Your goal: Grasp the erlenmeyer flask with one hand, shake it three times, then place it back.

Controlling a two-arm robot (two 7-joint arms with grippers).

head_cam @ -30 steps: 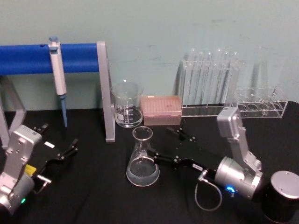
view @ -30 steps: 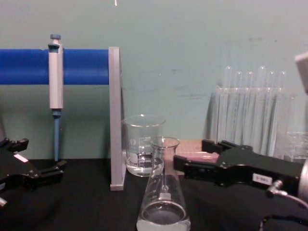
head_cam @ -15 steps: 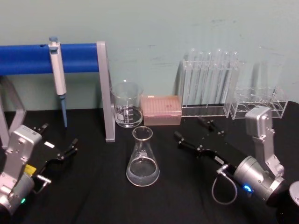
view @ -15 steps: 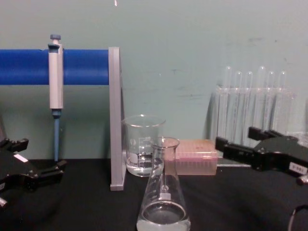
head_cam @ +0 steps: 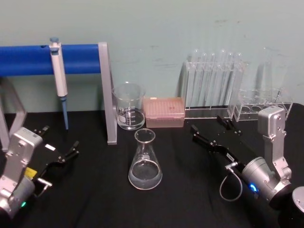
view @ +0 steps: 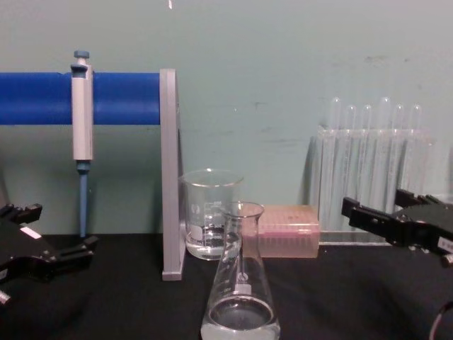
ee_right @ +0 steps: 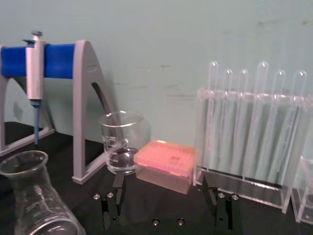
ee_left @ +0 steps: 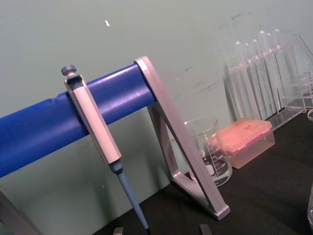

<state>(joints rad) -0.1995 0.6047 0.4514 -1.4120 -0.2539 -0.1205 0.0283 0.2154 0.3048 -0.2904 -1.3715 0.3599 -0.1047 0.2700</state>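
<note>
Flask standing free on the table; right gripper clear of it, jaws apart.

Nearest, the erlenmeyer flask (head_cam: 145, 160) stands upright on the black table (head_cam: 180, 199), a little liquid in its base, touching nothing. The right gripper (head_cam: 209, 129) sits well to its right, fingers spread wide and empty, pointing toward the test tubes (head_cam: 213, 83); the left gripper (head_cam: 59, 145) is parked at far left, also open. Risk: any sweep by the right arm could strike the pink tip box (head_cam: 164, 112), the beaker (head_cam: 128, 106) or the tube rack behind, or tip the narrow-necked flask.
</note>
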